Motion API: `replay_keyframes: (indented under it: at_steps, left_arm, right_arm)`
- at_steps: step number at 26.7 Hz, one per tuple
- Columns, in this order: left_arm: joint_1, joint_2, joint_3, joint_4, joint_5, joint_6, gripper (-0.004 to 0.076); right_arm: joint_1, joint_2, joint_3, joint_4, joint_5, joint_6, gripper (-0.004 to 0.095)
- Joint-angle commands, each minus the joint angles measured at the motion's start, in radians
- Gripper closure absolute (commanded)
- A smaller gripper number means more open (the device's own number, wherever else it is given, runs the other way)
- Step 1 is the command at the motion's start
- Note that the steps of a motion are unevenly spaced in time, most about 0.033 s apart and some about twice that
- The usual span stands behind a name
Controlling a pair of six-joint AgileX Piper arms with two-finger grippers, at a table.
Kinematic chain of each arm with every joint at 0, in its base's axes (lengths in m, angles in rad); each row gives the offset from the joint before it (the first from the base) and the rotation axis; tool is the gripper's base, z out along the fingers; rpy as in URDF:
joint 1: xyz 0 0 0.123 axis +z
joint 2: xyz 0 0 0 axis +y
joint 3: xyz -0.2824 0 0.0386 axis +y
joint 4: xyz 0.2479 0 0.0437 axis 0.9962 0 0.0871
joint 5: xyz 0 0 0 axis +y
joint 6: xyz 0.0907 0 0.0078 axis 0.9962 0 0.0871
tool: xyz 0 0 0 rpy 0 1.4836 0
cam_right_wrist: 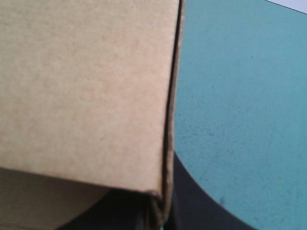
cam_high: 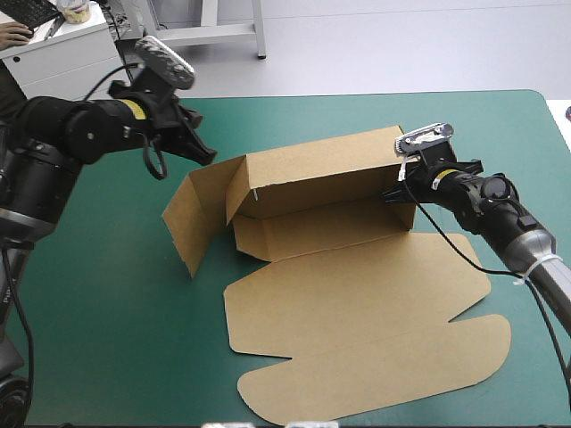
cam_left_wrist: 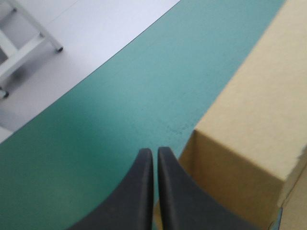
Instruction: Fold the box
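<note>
At frame centre, the brown box (cam_high: 357, 294) is being pinched at its raised wall's right end by the right gripper (cam_high: 397, 194). Upper left, the left gripper (cam_high: 205, 153) is being held with its 2 fingers pressed together.

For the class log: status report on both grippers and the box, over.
Left gripper shut, empty, beside the box. Right gripper shut on its raised far wall. Front panels flat. Nothing in the way.

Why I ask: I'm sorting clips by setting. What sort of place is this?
Probably a robotics lab or test bench: a table with a teal-green cover, a cut brown board box partly folded on it, and two robot arms, the left tool beside the box, the right tool gripping its raised wall.
</note>
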Motion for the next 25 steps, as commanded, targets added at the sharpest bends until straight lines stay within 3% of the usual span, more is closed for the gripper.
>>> replay_keyframes:
  at_steps: [1, 9, 12, 18, 25]
  left_arm:
    - [0.137, -0.056, -0.031, -0.088, -0.001, -0.005, 0.0711]
    - [0.294, -0.145, 0.088, -0.102, 0.012, -0.007, 0.0711]
    - [0.296, -0.228, 0.249, -0.103, -0.074, -0.007, 0.0734]
    - [0.296, -0.424, 0.602, -0.083, -0.357, -0.032, 0.0734]
    - [0.296, -0.653, 0.869, -0.055, -0.411, -0.035, 0.0734]
  right_arm:
    - [-0.002, -0.032, -0.026, -0.014, -0.062, -0.005, 0.0927]
    - [-0.002, -0.032, -0.026, -0.015, -0.06, -0.005, 0.0927]
    - [-0.002, -0.032, -0.026, -0.013, -0.058, -0.005, 0.0927]
    - [-0.002, -0.032, -0.026, -0.013, -0.049, -0.005, 0.0927]
    - [-0.002, -0.034, -0.026, -0.013, -0.042, -0.005, 0.0927]
